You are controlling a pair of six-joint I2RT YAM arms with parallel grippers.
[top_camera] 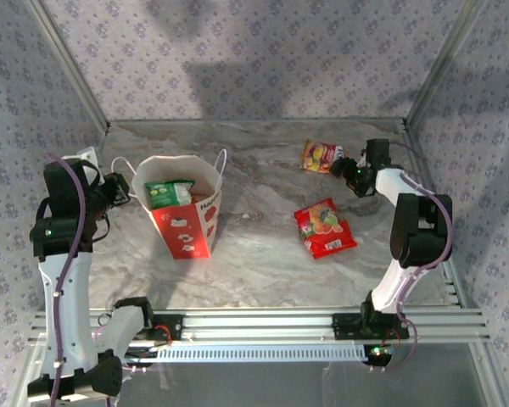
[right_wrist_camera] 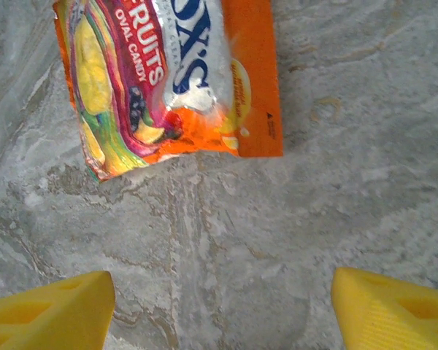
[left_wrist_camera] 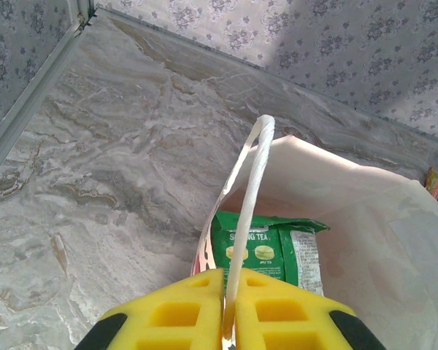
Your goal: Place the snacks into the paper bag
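Observation:
The paper bag [top_camera: 187, 222] stands upright at the left, white above and red below. A green snack packet [top_camera: 168, 193] sits inside it. My left gripper [top_camera: 124, 188] is at the bag's left rim, and in the left wrist view that left gripper [left_wrist_camera: 225, 281] is shut on the white cord handle [left_wrist_camera: 252, 197], with the green packet [left_wrist_camera: 266, 248] below. At the back right lies an orange snack packet [top_camera: 320, 156]. My right gripper [top_camera: 344, 168] is just right of it. The wrist view shows this right gripper [right_wrist_camera: 223, 310] open over bare table, the orange packet [right_wrist_camera: 168, 80] ahead. One red packet lies mid-right.
Patterned walls and metal frame posts [top_camera: 68, 64] close in the marble table [top_camera: 263, 254] on three sides. The small white piece at the back left is part of the left arm. An aluminium rail [top_camera: 263, 326] runs along the near edge.

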